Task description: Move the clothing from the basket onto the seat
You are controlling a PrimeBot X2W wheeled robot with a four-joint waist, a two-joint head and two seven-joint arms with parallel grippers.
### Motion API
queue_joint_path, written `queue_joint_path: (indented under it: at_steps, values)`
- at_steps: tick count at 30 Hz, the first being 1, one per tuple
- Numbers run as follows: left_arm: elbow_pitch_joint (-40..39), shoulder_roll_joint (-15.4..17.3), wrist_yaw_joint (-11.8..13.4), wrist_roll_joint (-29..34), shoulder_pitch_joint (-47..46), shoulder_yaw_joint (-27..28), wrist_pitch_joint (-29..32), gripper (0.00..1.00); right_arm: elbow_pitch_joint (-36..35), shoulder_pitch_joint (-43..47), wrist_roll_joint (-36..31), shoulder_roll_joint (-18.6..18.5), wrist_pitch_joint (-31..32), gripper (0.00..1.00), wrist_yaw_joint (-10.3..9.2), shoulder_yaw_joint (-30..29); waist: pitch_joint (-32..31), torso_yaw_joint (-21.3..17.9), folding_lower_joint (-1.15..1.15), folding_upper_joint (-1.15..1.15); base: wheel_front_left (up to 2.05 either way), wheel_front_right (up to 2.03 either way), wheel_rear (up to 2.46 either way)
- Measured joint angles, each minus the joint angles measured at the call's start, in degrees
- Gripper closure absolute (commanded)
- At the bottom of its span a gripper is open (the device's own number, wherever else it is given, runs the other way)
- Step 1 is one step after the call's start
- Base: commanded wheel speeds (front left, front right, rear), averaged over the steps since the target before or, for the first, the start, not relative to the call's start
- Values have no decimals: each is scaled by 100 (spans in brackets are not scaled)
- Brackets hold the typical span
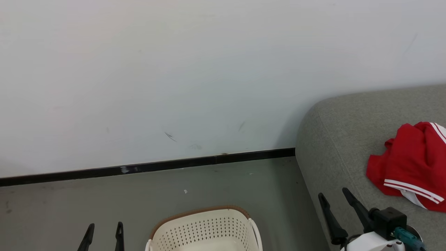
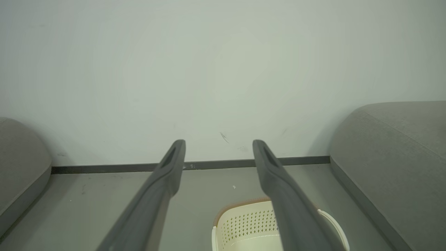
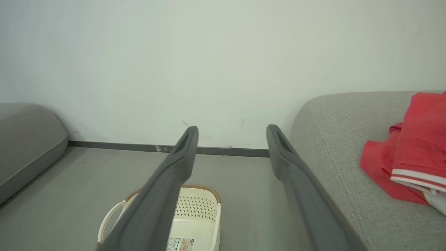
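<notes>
One rumpled, seemingly soft clothing heap (image 1: 409,164) tops seat (image 1: 334,139).

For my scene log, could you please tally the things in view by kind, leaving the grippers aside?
Red clothing heap: 1
Cream basket: 1
Grey upholstered seats: 2, the seat under the clothing and the seat at the left
Total: 4

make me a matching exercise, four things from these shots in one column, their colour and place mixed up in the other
Things
1. clothing
2. basket
3. seat
4. skirting strip

Colour and place
a. grey, to the right of the basket
b. black, along the foot of the wall
c. red with white stripes, lying on the seat
d. cream with a brown rim, on the floor

Pairs: 1-c, 2-d, 3-a, 4-b
</notes>
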Motion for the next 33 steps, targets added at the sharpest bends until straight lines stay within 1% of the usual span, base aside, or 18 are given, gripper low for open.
queue_joint_path:
  at_steps: [2, 10, 24, 25, 30, 33]
  values:
    - [-1, 1, 0, 3, -8, 3, 0, 0, -136, 52, 31, 0, 0, 0, 0, 14, 12, 2, 0, 0, 0, 0, 0]
    - [-2, 2, 0, 26, -13, 8, -1, 0, -300, 231, 278, 1, 0, 0, 0, 42, 45, 20, 0, 0, 0, 0, 0]
    - [-2, 2, 0, 34, -52, 7, -1, 0, -479, 330, 293, 1, 0, 0, 0, 23, 76, 59, 0, 0, 0, 0, 0]
    - [-3, 2, 0, 33, -55, 8, -1, 100, -487, 333, 293, 1, 0, 100, 0, 19, 78, 61, 0, 0, 0, 0, 0]
    - [282, -200, -1, 29, 117, -83, 1, 100, -201, 552, 291, 47, 9, 100, -3, 65, 79, 62, 0, 0, 0, 0, 0]
    - [303, -234, -9, -38, 147, -71, 49, 100, -164, 646, 358, 49, 10, 100, -3, 88, 83, 62, 0, 0, 0, 0, 0]
